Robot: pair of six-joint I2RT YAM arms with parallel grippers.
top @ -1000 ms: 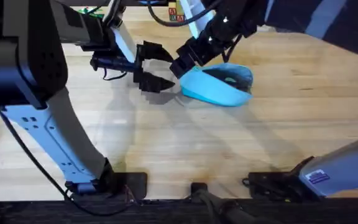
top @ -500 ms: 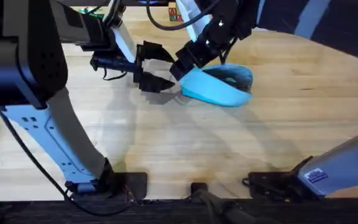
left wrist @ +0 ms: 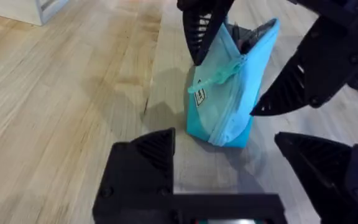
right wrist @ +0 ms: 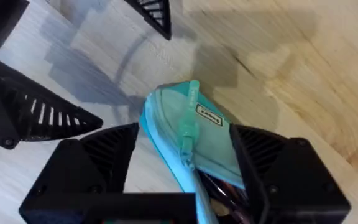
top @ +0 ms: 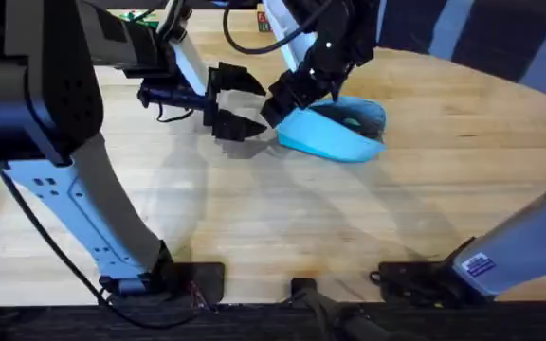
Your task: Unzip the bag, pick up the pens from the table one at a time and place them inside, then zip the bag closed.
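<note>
My right gripper [right wrist: 188, 163] straddles the bag [top: 335, 133], open; soft, floppy fabric (light) — take the zipper pull [right wrist: 188, 118]. Left gripper [left wrist: 238, 168] open nearby.

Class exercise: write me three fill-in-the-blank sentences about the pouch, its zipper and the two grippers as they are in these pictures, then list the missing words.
1. The fabric pouch is light ____ in colour.
2. The pouch rests on a ____ table.
3. The right gripper is open, one finger on each side of the pouch's ____ pull.
4. The left gripper is ____, beside the pouch's end.

Missing words: blue; wooden; zipper; open
</note>
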